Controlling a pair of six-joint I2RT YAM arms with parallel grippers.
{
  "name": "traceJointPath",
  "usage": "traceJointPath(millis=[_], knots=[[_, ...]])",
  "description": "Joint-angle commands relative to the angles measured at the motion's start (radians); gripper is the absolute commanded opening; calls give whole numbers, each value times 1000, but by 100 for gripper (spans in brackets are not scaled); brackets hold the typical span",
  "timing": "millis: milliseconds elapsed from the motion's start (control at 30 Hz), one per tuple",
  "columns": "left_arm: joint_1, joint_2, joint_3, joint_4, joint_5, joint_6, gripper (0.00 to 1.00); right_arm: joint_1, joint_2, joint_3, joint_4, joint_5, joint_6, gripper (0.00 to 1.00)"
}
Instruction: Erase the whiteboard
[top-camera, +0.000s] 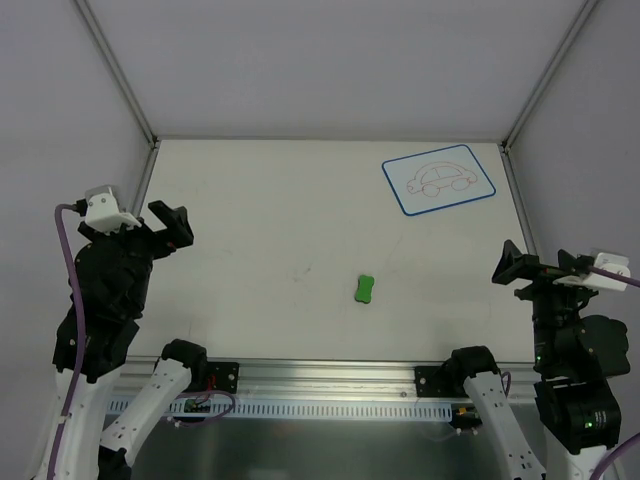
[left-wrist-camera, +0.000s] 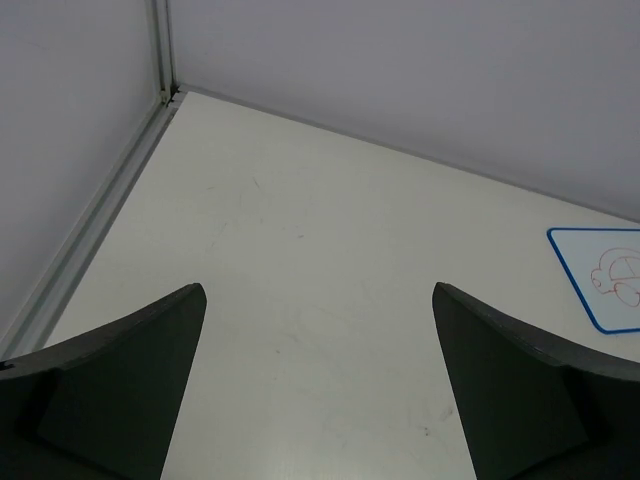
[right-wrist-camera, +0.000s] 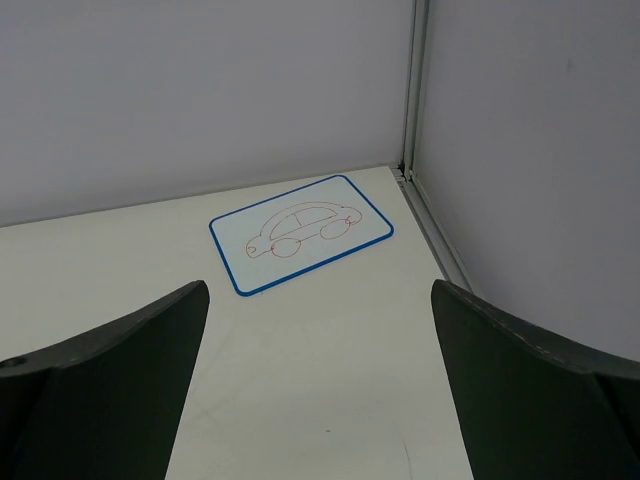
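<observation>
The whiteboard (top-camera: 438, 179) lies flat at the table's far right, white with a blue border and a red car drawing. It also shows in the right wrist view (right-wrist-camera: 300, 233), and its edge in the left wrist view (left-wrist-camera: 605, 278). A small green eraser block (top-camera: 364, 288) lies near the table's middle, towards the front. My left gripper (top-camera: 172, 226) is open and empty at the left side, above the table. My right gripper (top-camera: 503, 266) is open and empty at the right side, near of the whiteboard. Both grippers are well apart from the eraser.
Grey walls with metal corner posts (top-camera: 118, 70) close the table at the back and sides. A metal rail (top-camera: 330, 372) runs along the near edge between the arm bases.
</observation>
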Motion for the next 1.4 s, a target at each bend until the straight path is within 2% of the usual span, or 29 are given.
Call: traceJointPath(millis=[0, 100, 200, 300, 433, 467, 500, 633, 733, 800, 900, 1033, 1167, 1367], knots=[[6, 23, 4, 19, 15, -11, 99, 9, 4, 1, 51, -31, -8, 99], [6, 39, -7, 19, 35, -32, 99, 9, 45, 2, 49, -64, 22, 99], [7, 79, -21, 20, 78, -59, 99, 9, 124, -1, 49, -69, 146, 99], [6, 133, -45, 20, 121, -77, 99, 9, 212, -17, 78, -178, 199, 99], [6, 194, -88, 32, 158, -89, 99, 9, 411, -51, 147, -311, 167, 99], [6, 202, -100, 40, 172, -92, 99, 7, 510, -44, 160, -393, 148, 99], [6, 219, -125, 52, 182, -97, 99, 9, 566, -30, 158, -399, 160, 99], [6, 251, -189, 95, 218, -106, 99, 9, 830, 57, 158, -400, 183, 99], [9, 274, -203, 102, 244, -100, 99, 10, 1038, 143, 166, -335, 193, 99], [10, 282, -211, 103, 245, -92, 99, 16, 1185, 194, 219, -333, 157, 99], [12, 285, -222, 105, 235, -74, 99, 16, 1322, 277, 270, -331, 144, 99], [21, 288, -237, 105, 218, -65, 99, 9, 1586, 445, 246, -434, 137, 99], [27, 291, -242, 106, 232, -63, 99, 10, 1730, 542, 250, -465, 157, 99], [33, 291, -251, 105, 225, -54, 99, 12, 1840, 588, 276, -466, 196, 99]])
